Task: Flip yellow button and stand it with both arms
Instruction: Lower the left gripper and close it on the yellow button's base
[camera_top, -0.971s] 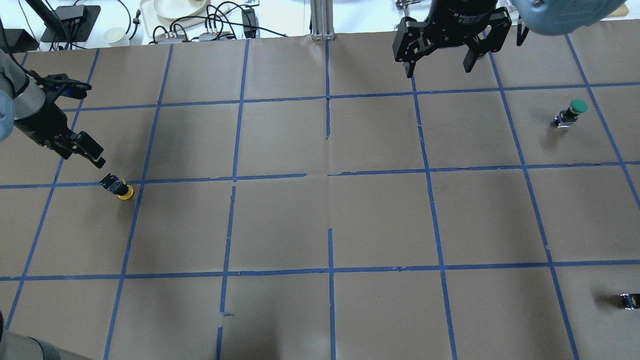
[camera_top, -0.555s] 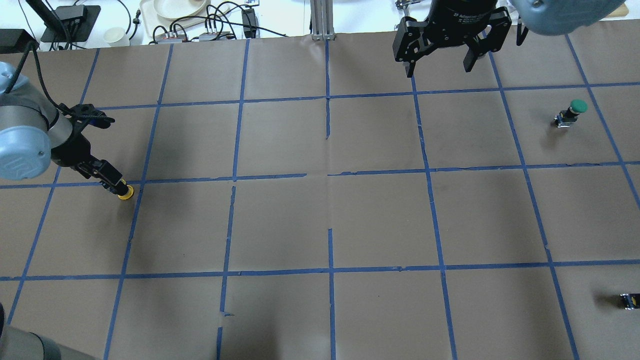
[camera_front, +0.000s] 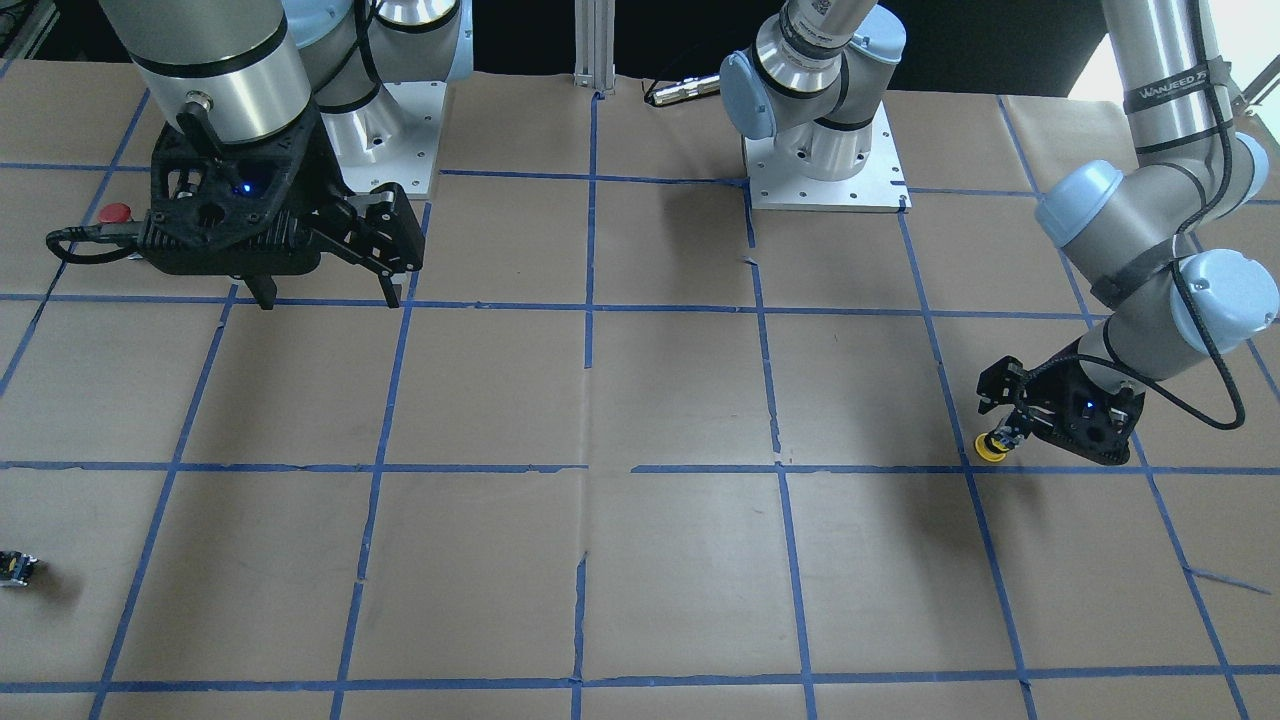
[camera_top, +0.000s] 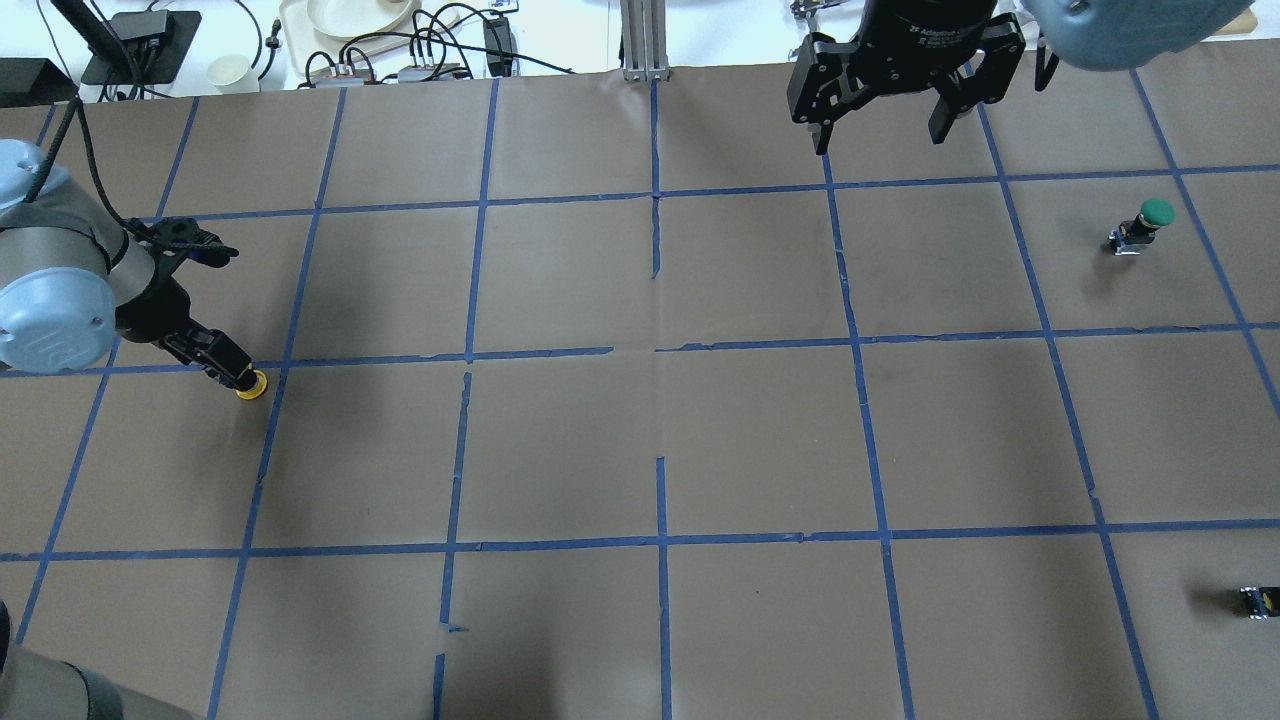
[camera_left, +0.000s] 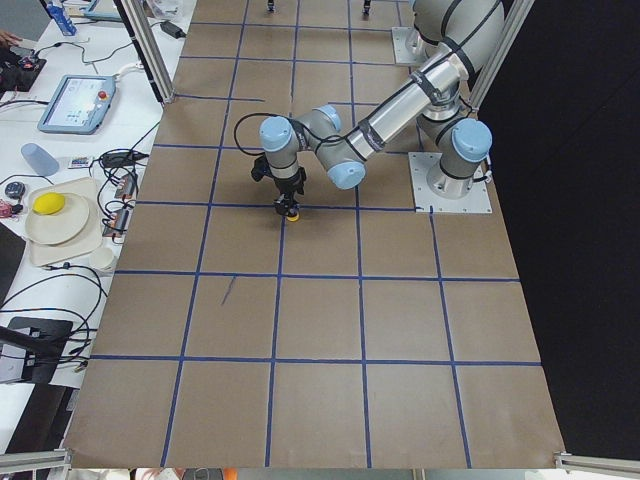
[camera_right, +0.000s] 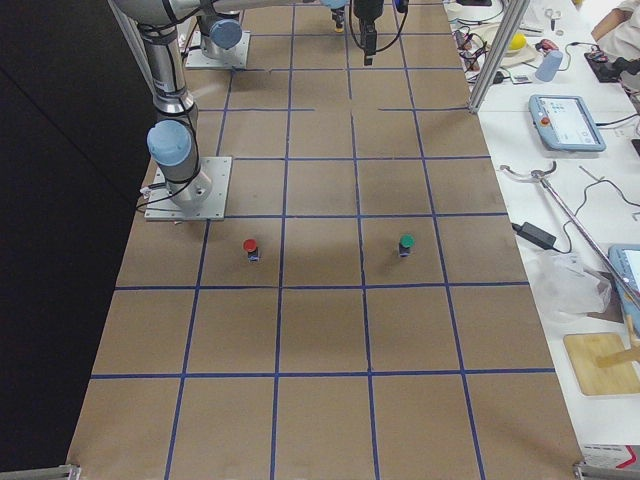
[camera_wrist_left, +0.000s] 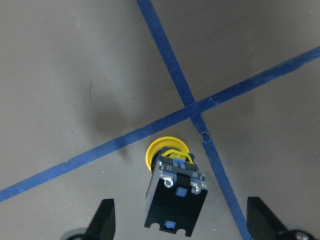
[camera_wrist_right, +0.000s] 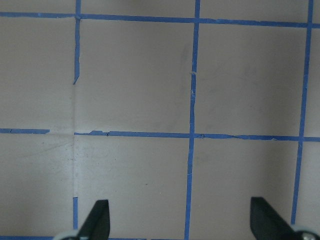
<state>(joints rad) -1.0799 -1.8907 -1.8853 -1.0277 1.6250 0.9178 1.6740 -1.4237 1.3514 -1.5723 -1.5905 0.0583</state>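
The yellow button lies on its side at the table's left, next to a blue tape crossing. Its cap rests on the paper and its black block body points back at my left gripper. In the left wrist view the gripper is open. Its fingers stand wide on either side of the button's body without touching it. The button also shows in the front view and the left view. My right gripper hangs open and empty above the far side of the table, and shows in the front view too.
A green-capped button stands at the far right. A red-capped button sits near the right arm's base. Only its block shows at the near right edge of the top view. Cables and a plate lie beyond the table's far edge.
My left gripper has come down and forward to the yellow button, and its open fingers now straddle the body. The button and the right arm have not moved.
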